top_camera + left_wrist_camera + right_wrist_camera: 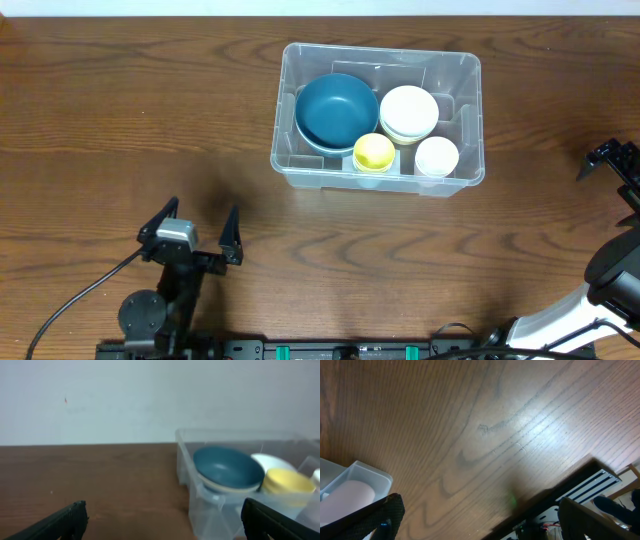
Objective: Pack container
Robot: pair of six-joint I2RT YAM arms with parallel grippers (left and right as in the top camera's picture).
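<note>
The container point(382, 51), a clear plastic bin, stands at the back centre of the wooden table. Inside it are a blue bowl point(337, 110), stacked white bowls point(408, 112), a yellow cup point(374, 152) and a white cup point(436, 156). My left gripper point(202, 212) is open and empty at the front left, well short of the bin. In the left wrist view the container point(200, 505), blue bowl point(227, 467) and yellow cup point(287, 482) lie ahead to the right of the open gripper point(165, 510). My right gripper point(610, 157) hangs at the right edge; in its wrist view the gripper point(481, 510) is open over bare wood, with a container corner point(365, 472) at lower left.
A black cable point(75, 300) runs from the left gripper's wrist toward the front left. A black rail point(590, 485) lines the table's edge beside the right gripper. A pale wall point(150, 400) rises behind the table.
</note>
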